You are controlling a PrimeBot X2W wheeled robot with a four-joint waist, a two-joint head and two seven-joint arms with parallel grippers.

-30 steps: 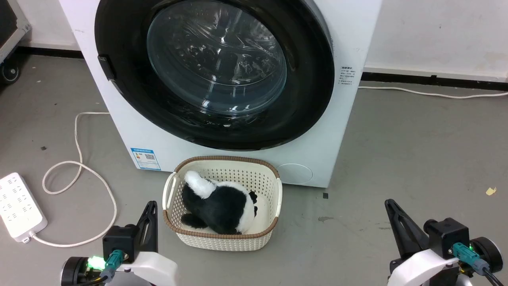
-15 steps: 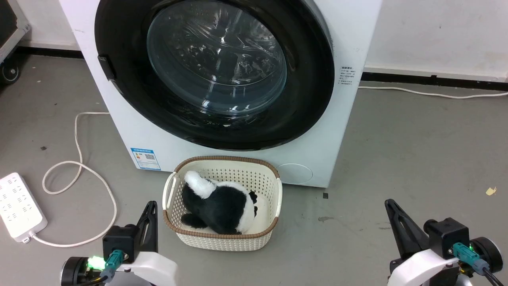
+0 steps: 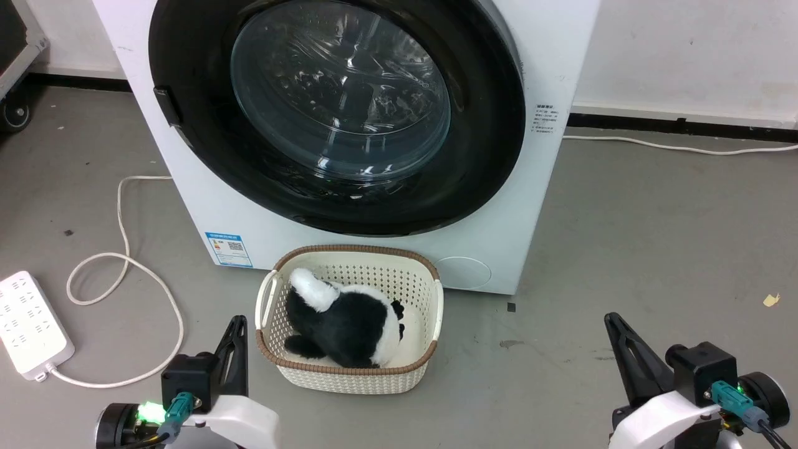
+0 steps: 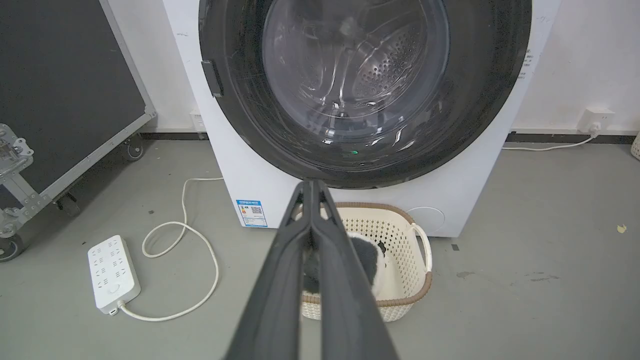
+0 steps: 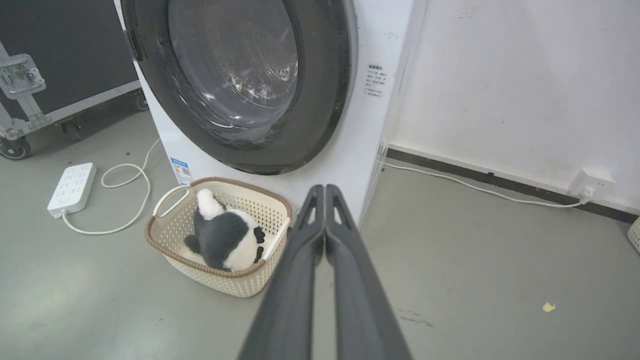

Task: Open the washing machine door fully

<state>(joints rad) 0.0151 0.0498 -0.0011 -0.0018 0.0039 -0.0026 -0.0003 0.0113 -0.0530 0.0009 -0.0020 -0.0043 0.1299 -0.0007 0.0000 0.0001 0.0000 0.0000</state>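
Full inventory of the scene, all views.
washing machine: 1, white, centre, straight ahead
washing machine door: 1, glossy black, clear window, closed
basket: 1, cream, brown rim, floor before the machine
plush toy: 1, black and white, in the basket
power strip: 1, white, floor left of machine
cord: 1, white, looped beside the power strip
wheeled case: 1, black, far left
left end effector: 1, dark, shut, lower left
right end effector: 1, dark, shut, lower right

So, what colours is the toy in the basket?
The toy is black and white, clearest in head view.
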